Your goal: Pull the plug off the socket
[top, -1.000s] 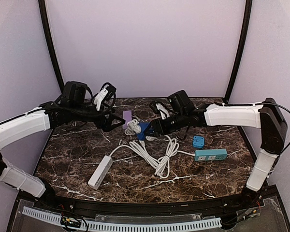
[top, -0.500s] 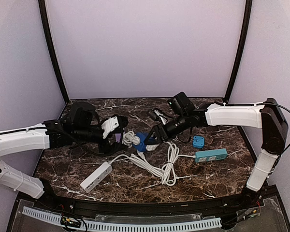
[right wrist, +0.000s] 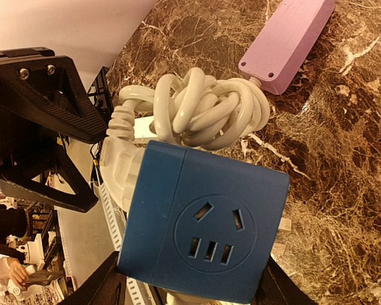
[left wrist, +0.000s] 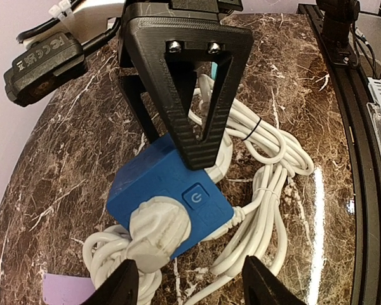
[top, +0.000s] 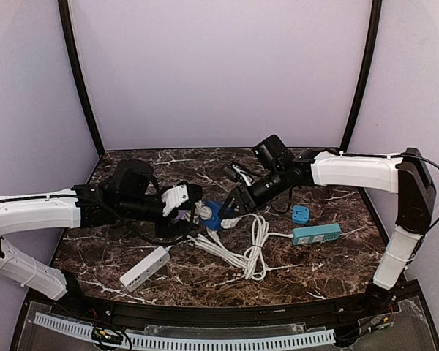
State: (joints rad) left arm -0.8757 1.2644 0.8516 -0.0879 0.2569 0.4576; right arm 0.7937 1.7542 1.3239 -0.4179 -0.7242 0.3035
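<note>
The socket is a blue cube, and my right gripper is shut on it well above the table. In the right wrist view the socket fills the space between the two fingers. A white plug sits in the socket's side face, with a coiled white cord behind it. My left gripper faces that plug, its jaws standing apart on either side with a gap, touching nothing. In the top view the left gripper is right beside the plug.
A purple power strip lies left of the socket. A white power strip lies front left, with its bundled cable in the middle. A teal power strip and a small light-blue adapter sit at the right.
My left arm has swung down and to the right, up to the plug, and its jaws have narrowed. The right gripper kept hold of the socket and shifted it slightly.
</note>
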